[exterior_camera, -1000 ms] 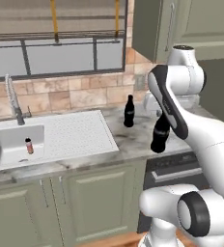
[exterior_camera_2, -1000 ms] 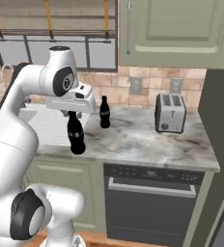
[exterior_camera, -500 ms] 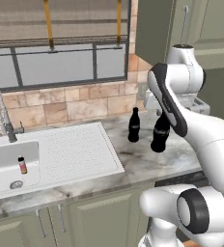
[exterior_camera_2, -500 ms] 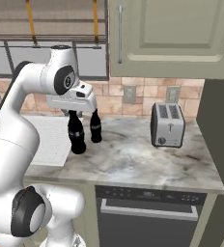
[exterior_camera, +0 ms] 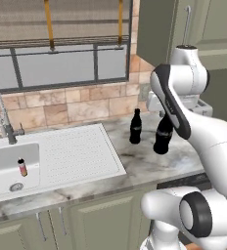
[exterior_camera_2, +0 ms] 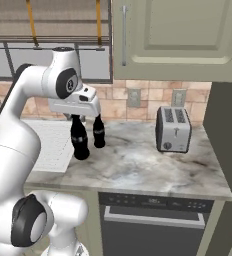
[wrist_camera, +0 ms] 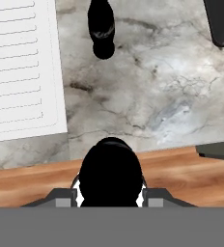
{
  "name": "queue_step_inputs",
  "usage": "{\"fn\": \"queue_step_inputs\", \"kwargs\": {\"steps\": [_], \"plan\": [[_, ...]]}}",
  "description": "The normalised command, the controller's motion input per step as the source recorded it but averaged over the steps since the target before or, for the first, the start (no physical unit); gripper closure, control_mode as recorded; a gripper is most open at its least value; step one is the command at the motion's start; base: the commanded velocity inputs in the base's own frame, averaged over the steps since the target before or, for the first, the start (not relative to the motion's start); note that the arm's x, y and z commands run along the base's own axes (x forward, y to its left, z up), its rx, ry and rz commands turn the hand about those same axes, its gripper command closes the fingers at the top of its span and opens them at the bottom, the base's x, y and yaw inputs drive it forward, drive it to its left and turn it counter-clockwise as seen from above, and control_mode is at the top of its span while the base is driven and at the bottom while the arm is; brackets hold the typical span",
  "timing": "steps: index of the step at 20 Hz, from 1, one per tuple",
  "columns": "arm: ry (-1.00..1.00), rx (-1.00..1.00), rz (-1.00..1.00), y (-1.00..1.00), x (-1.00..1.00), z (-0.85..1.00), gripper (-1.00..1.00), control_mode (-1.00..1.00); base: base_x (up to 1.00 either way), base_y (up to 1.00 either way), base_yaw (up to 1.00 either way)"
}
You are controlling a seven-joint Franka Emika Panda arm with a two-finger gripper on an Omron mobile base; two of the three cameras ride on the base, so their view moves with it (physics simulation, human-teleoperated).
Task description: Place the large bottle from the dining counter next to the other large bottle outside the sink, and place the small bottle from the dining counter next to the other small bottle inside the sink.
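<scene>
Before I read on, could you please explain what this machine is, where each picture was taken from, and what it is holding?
It is a white robot arm on a mobile base in a rendered kitchen. Two pictures come from cameras on the base, behind the arm to its left and right. The third looks down from the hand itself. The gripper is shut on the neck of a tall black bottle, carried upright above the marble worktop. A second black bottle stands farther back, with a clear gap between them. Nearby are a toaster and the sink, where a small bottle stands.
</scene>
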Motion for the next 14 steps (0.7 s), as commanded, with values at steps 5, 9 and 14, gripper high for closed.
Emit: {"fn": "queue_step_inputs", "kwargs": {"steps": [5,9,14], "plan": [[0.00,0.00,0.00,0.00,0.00,0.00,1.00,1.00,0.00,0.00,0.00],[0.00,0.00,0.00,0.00,0.00,0.00,1.00,1.00,0.00,0.00,0.00],[0.00,0.00,0.00,0.00,0.00,0.00,1.00,1.00,0.00,0.00,0.00]]}}
